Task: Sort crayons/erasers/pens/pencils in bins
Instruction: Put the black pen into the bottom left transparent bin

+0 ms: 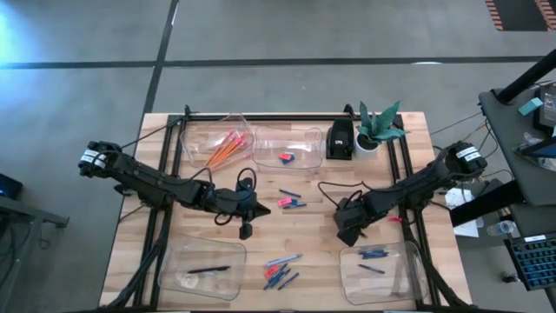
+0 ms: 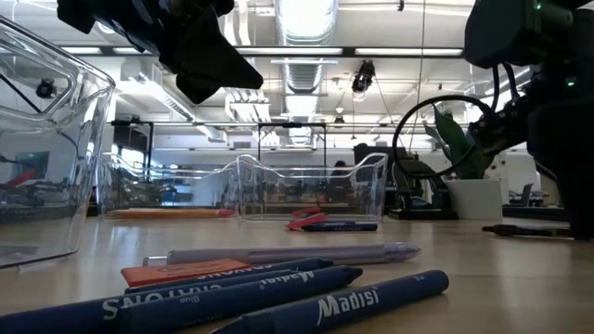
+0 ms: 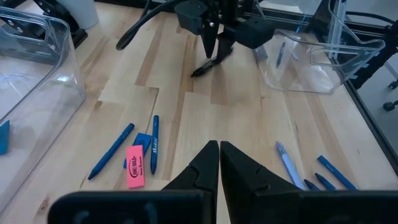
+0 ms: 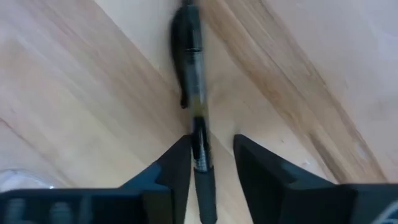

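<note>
The right gripper (image 4: 211, 165) is low over the wooden table (image 4: 74, 74), and a slim black pen (image 4: 191, 81) lies between its two parted fingers, with the far end sticking out ahead; I cannot tell if they squeeze it. Just beside that gripper sits a clear plastic bin (image 1: 382, 269) with blue crayons (image 1: 373, 255) inside. Farther off, the left gripper (image 3: 219, 163) is pinched closed and empty, with a pink block eraser (image 3: 135, 175) and more blue crayons near it.

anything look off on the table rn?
Far-left bin sits flat on the table, pencils lying inside. Only unsorted crayons and erasers. Right gripper straddles a black pen; left gripper is shut, empty.
</note>
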